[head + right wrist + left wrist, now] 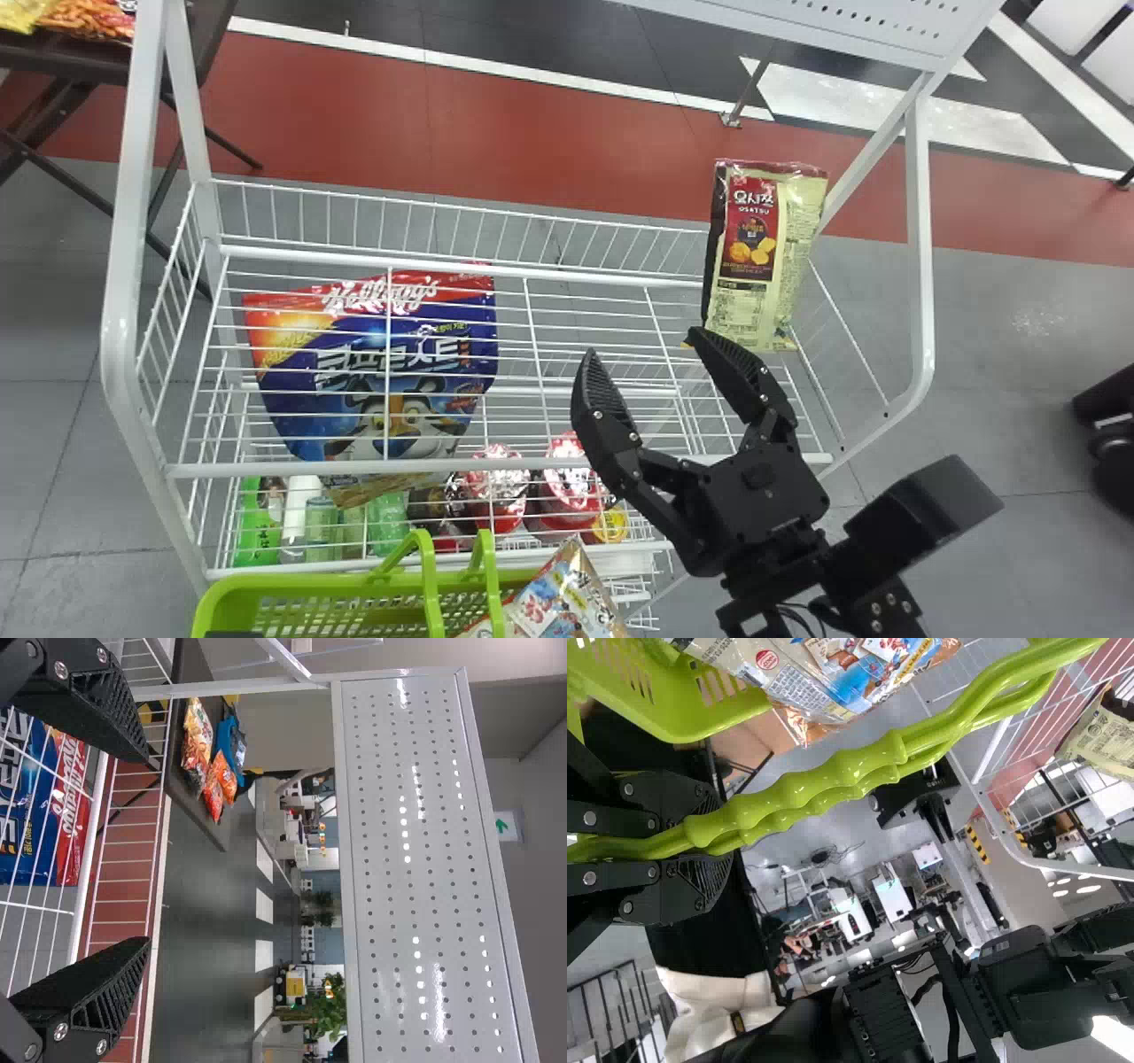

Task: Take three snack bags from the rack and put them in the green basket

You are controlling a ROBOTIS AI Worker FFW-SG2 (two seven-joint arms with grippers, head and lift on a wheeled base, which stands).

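Observation:
My right gripper [643,347] is open over the right half of the white wire rack [496,263], with nothing between its fingers. Just beyond its right fingertip a red and cream snack bag [751,252] stands upright at the rack's right end. The right wrist view shows the gripper [146,849] spread wide. Along the bottom edge of the head view is the green basket [332,582], a colourful snack bag [567,598] poking out of it. In the left wrist view my left gripper [709,847] is shut on the basket's twin handles [824,775].
A large blue and red cereal bag [381,372] shows behind wires at the rack's left. Bottles [301,518] and red-topped packs [571,483] lie lower down. White posts [133,195] frame the rack, and a perforated panel [416,859] rises beyond. A dark table [190,806] holds more bags.

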